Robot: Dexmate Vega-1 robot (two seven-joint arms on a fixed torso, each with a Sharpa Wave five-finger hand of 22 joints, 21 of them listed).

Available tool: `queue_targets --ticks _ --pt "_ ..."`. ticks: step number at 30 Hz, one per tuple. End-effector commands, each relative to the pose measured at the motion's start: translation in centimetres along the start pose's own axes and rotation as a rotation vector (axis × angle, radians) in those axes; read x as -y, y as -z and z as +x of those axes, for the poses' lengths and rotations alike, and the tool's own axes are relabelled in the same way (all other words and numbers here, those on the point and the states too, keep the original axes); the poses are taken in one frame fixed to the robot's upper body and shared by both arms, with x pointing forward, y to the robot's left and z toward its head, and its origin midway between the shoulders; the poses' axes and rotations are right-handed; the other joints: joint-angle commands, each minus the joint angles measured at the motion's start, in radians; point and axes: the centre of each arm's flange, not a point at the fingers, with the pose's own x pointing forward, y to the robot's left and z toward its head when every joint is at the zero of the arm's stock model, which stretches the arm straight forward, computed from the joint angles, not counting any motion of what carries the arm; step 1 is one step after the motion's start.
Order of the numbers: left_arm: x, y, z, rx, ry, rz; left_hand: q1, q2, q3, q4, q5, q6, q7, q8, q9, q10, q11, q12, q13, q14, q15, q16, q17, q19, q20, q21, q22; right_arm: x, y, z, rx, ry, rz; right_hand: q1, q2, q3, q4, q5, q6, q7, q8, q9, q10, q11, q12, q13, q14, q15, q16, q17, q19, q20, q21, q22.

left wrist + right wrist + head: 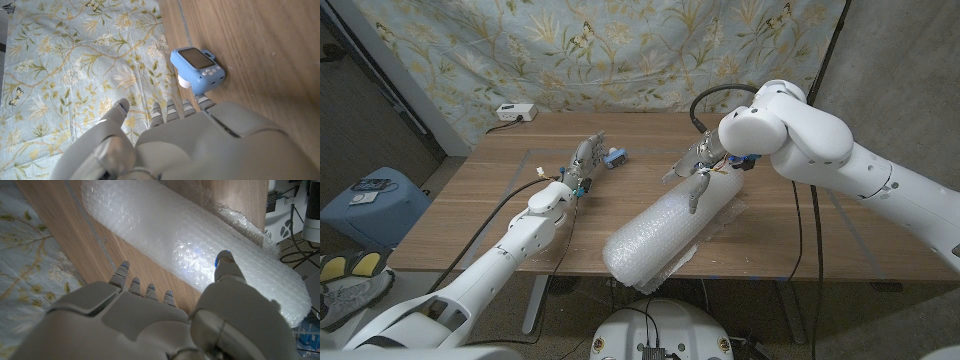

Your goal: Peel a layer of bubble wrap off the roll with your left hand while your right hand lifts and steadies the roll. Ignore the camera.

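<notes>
The bubble wrap roll (665, 235) lies slantwise on the wooden table (500, 215), its near end at the front edge. A loose flap (732, 212) spreads out from under its right side. My right hand (698, 165) hovers over the roll's far end with fingers apart and holds nothing. Its thumb (225, 267) points down at the roll (190, 240); I cannot tell whether it touches. My left hand (582, 163) is left of the roll and well apart from it, fingers stretched out and empty. In the left wrist view that hand (175, 142) reaches toward a small blue camera (198, 67).
The blue camera (615, 155) sits on the table just beyond my left hand. A white box (515, 112) with a cable stands at the back left corner. A floral cloth (620, 50) hangs behind the table. A blue bin (365, 205) is on the floor at left.
</notes>
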Motion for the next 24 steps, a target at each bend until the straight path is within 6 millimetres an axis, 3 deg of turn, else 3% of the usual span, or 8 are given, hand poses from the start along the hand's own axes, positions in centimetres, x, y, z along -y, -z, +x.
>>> queue_targets --ticks 1,14,24 --pt "-0.3 0.4 -0.7 0.002 -0.012 -0.011 0.006 0.007 0.002 -0.005 0.004 0.007 -0.003 -0.003 0.005 0.008 0.002 -0.001 0.004 0.006 0.001 -0.001 0.005 0.010 0.003 -0.003 0.006 0.9 -1.6 0.8 0.013 0.037 -0.072 0.003 -0.002 0.001 0.006 0.009 -0.220 0.010 0.006 0.001 -0.176 0.002 0.008 0.000 -0.127 0.007 0.008 0.003 -0.007 0.006 0.001 0.000" --pt "-0.4 0.6 -1.4 -0.007 -0.014 -0.012 0.005 0.007 0.002 -0.005 0.004 0.007 -0.005 -0.003 0.005 0.007 0.002 -0.002 0.004 0.007 0.003 -0.001 0.006 0.012 0.003 -0.004 0.006 0.2 -2.9 2.6 0.043 0.046 -0.124 0.003 0.000 0.001 0.007 0.009 -0.225 0.013 0.006 0.001 -0.178 -0.008 0.009 0.000 -0.128 0.000 0.009 0.003 -0.014 0.008 0.000 0.000" --pt "-0.2 0.6 -1.8 -0.019 -0.010 -0.008 0.004 0.008 0.003 -0.005 0.004 0.008 -0.005 -0.003 0.005 0.009 0.002 -0.002 0.004 0.008 0.004 -0.001 0.006 0.013 0.004 -0.004 0.006 -0.1 -2.1 3.8 0.029 0.047 -0.170 -0.001 -0.003 -0.003 0.009 0.009 -0.244 0.005 0.002 0.001 -0.192 -0.014 0.006 -0.001 -0.136 -0.005 0.009 0.002 -0.032 0.009 -0.004 -0.001"
